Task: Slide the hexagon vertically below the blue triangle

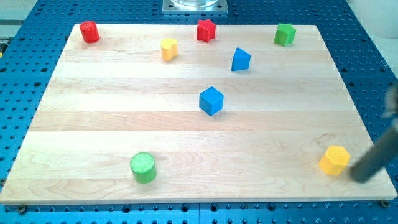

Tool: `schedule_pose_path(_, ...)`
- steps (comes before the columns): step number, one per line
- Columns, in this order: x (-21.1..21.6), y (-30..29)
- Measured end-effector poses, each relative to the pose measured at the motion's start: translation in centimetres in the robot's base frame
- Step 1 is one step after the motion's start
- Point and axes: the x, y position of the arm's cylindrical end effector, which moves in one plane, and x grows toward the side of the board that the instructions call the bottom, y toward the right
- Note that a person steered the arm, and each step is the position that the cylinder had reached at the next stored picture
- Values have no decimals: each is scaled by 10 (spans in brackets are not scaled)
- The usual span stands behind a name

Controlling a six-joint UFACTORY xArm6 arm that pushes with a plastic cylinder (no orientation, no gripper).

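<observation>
The yellow hexagon (334, 160) lies near the board's bottom right corner. The blue triangle (240, 59) lies in the upper middle of the board, far up and to the left of the hexagon. My tip (360, 176) is just to the right of the hexagon and slightly below it, close to it; I cannot tell whether they touch. The dark rod is blurred and rises toward the view's right edge.
A blue cube (211, 100) sits mid-board below the triangle. A green cylinder (143, 167) is at the bottom left. Along the top are a red cylinder (89, 31), a small yellow block (168, 48), a red star (206, 30) and a green star (285, 33). The wooden board (93, 124) rests on a blue perforated table.
</observation>
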Motion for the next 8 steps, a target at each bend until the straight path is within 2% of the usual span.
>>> schedule_pose_path(1, -18, -101)
schedule_pose_path(2, -20, -16)
schedule_pose_path(3, -51, -88)
schedule_pose_path(4, -54, -169)
schedule_pose_path(5, -74, -88)
schedule_pose_path(6, -108, -90)
schedule_pose_path(7, -114, -153)
schedule_pose_path(8, -157, -179)
